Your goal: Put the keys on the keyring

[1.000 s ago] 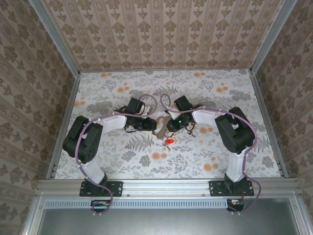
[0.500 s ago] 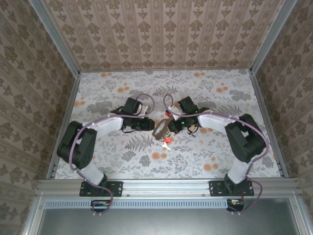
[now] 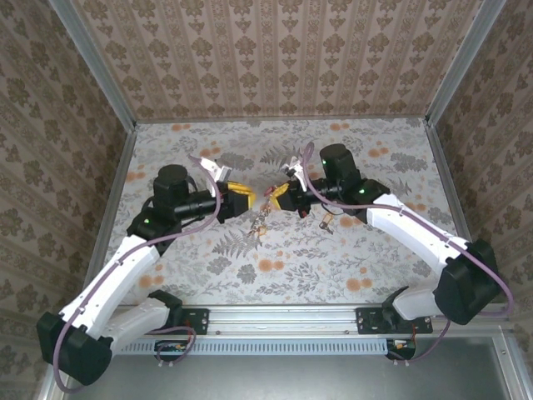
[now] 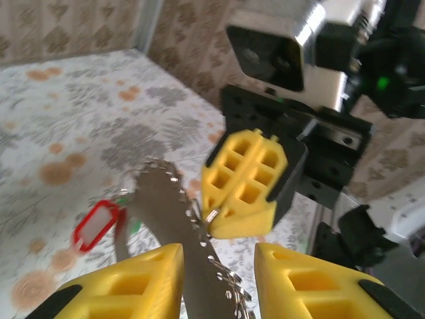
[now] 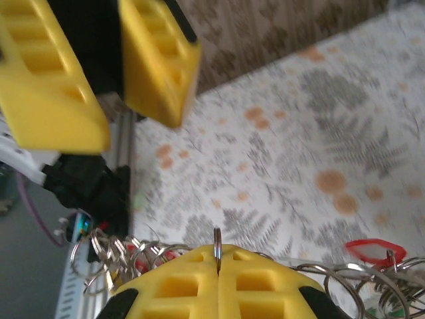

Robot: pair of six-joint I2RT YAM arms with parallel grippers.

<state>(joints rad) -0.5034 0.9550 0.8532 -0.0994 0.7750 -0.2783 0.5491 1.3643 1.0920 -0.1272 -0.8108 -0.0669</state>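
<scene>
My right gripper (image 5: pixel 218 254) is shut on the keyring (image 5: pixel 216 236), a thin metal loop seen edge-on between its yellow pads. A chain of small links (image 5: pixel 118 256) hangs off to one side, with more rings and a red-tagged key (image 5: pixel 372 252) on the other. In the left wrist view the same red tag (image 4: pixel 98 224) and a grey-brown strap (image 4: pixel 159 226) with the links dangle under the right gripper's fingers (image 4: pixel 249 186). My left gripper (image 4: pixel 219 259) is open, its fingers on either side of the strap. From above, both grippers (image 3: pixel 237 198) (image 3: pixel 280 198) face each other above the table with the bundle (image 3: pixel 261 218) hanging between them.
A small key-like item (image 3: pixel 326 219) lies on the floral tabletop (image 3: pixel 275 267) beside the right arm. Patterned walls close in the back and sides, and a metal rail (image 3: pixel 283 317) runs along the near edge.
Both arms have risen from the table and now face each other. The strap, chain and red-tagged key have been lifted off the surface with the right gripper.
</scene>
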